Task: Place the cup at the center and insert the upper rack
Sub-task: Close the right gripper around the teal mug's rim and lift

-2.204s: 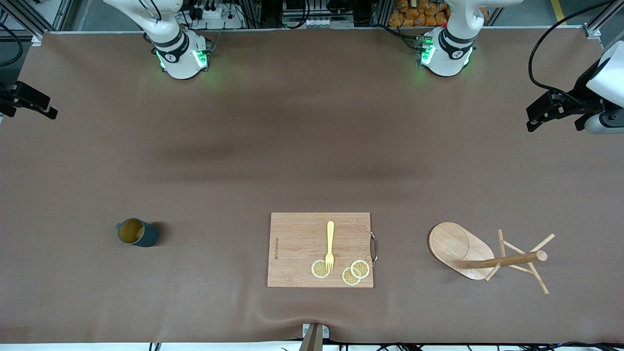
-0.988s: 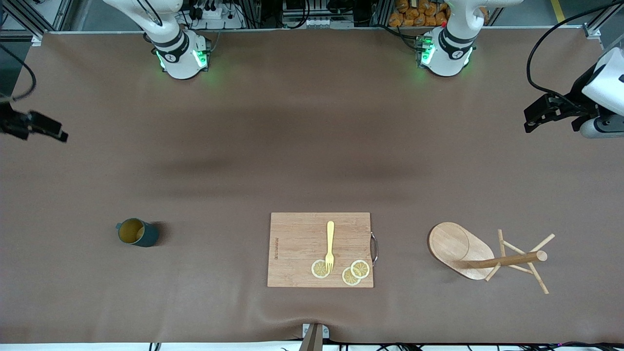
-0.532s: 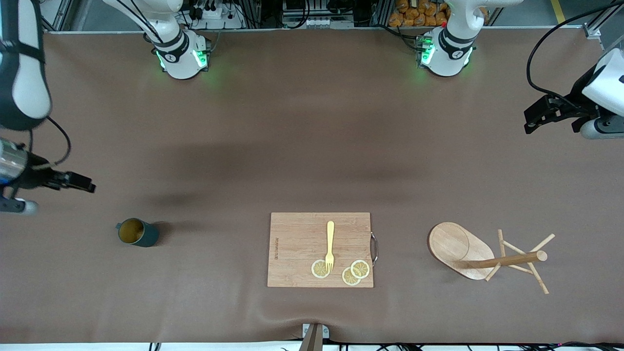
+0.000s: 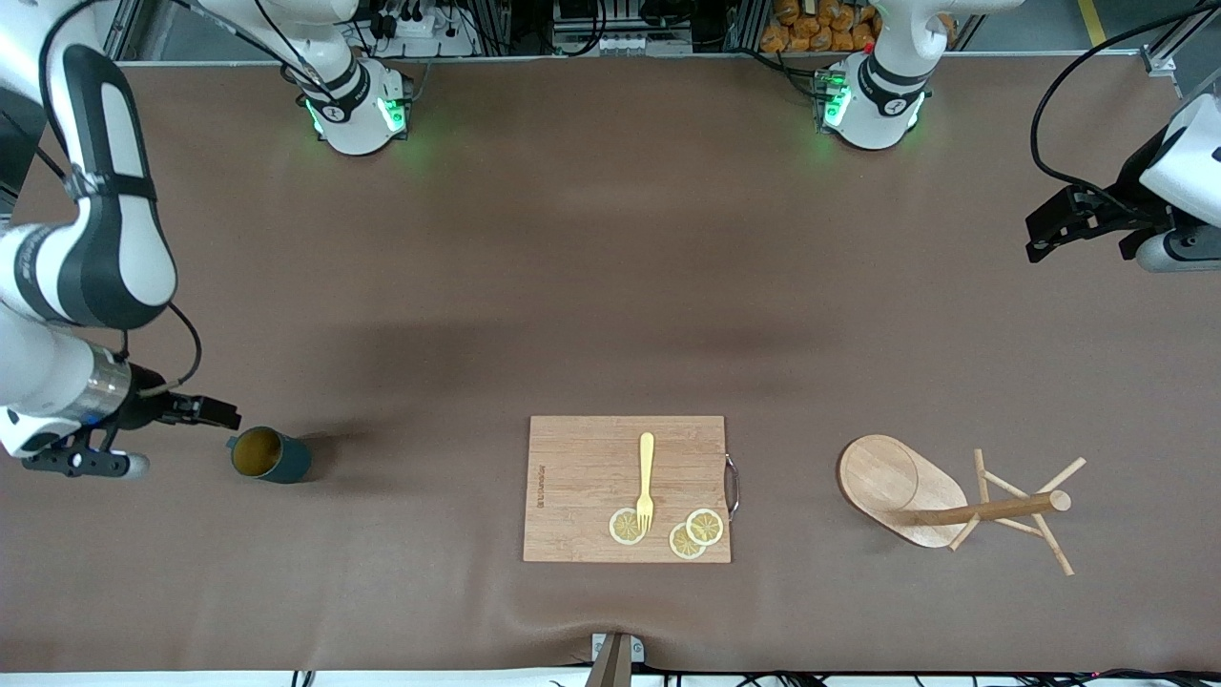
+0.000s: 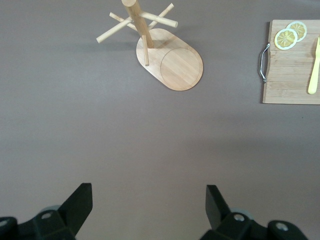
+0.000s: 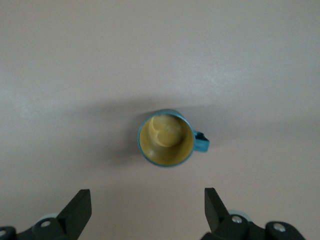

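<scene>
Cup stands upright on the table toward the right arm's end, mouth up, tan inside visible, handle pointing at the right arm's end of the table. It is roughly level with the cutting board in distance from the front camera, well apart from it.

Right gripper hangs high above the table, the cup well below it, not touching. Fingers spread wide, nothing between them. In the right wrist view the cup sits centred ahead of the two fingertips, clear table between them and the cup.

Upper rack is at the left arm's end of the table. In the front view it could be lying over, but the left wrist view shows it standing on its oval base with the pole up and pegs fanned out near the top. Nothing touching it.

Left gripper waits up in the air over the table edge at the left arm's end, well apart from the rack. Jaws released and empty; the left wrist view shows both fingertips wide with bare table between.

Cutting board lies at mid-table, near the front camera, between cup and rack, metal handle on the side facing the rack. On it: a yellow fork and three lemon slices, fork tines resting on one slice.
</scene>
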